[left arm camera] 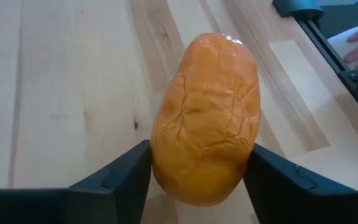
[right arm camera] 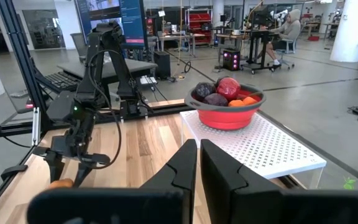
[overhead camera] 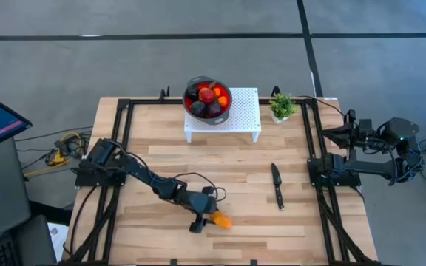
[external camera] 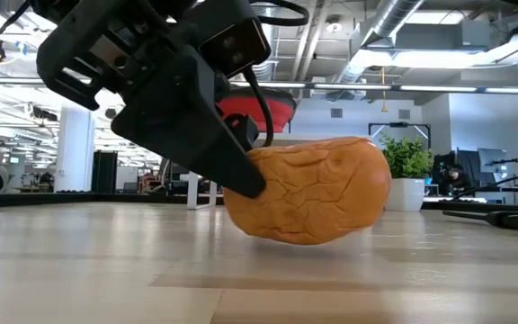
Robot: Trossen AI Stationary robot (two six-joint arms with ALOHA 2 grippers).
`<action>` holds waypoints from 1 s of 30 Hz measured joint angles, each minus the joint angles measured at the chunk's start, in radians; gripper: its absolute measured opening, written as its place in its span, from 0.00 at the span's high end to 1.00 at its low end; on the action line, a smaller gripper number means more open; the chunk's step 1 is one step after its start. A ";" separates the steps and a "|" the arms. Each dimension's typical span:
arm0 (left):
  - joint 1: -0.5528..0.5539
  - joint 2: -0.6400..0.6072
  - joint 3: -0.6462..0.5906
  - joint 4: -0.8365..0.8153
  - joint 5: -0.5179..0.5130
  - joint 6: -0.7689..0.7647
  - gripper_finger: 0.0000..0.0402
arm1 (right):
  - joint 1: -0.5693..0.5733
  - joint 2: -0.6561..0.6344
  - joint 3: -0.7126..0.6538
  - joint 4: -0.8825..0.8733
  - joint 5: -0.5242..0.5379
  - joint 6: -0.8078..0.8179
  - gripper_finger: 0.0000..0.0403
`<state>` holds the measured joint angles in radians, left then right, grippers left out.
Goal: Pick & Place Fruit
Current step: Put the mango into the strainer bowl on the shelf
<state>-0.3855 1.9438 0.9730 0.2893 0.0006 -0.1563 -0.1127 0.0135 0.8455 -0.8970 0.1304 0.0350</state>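
Open-plan lab — desks (right arm camera: 263, 46), monitors (right arm camera: 107, 14), ducting (external camera: 403, 31)

Bright even overhead light, soft shadows, blurred close foreground

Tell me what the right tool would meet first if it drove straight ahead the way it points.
Probably the left arm: it stands past the right tool, which is shut, across bare table. Depth is unclear, so it might pass beside it.

A red bowl (right arm camera: 229, 115) of fruit (right arm camera: 227, 89) sat on a white perforated stand (right arm camera: 263, 146). The right pincer (right arm camera: 199, 163) was closed; across the desk (right arm camera: 145, 140), the left pincer (right arm camera: 67, 167) stood over an orange piece (right arm camera: 61, 183).
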 joint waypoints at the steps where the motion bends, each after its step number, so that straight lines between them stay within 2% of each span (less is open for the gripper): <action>1: 0.000 0.000 0.000 0.001 0.000 0.000 0.46 | 0.000 0.000 0.000 0.000 0.000 0.000 0.96; 5: 0.000 0.000 0.000 0.005 0.000 0.001 0.50 | 0.000 0.000 0.000 0.000 0.000 0.000 0.96; 17: 0.015 -0.038 0.001 0.036 -0.014 0.003 0.48 | 0.000 0.000 0.000 0.000 0.000 0.000 0.96; 22: 0.071 -0.136 0.002 0.101 -0.090 0.047 0.47 | 0.000 0.000 0.000 0.000 0.000 0.000 0.96; 30: 0.215 -0.402 0.002 0.256 -0.261 0.130 0.47 | 0.000 0.000 0.000 0.000 0.000 0.000 0.96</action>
<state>-0.1704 1.5414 0.9752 0.5449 -0.2599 -0.0265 -0.1127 0.0132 0.8459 -0.8968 0.1307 0.0351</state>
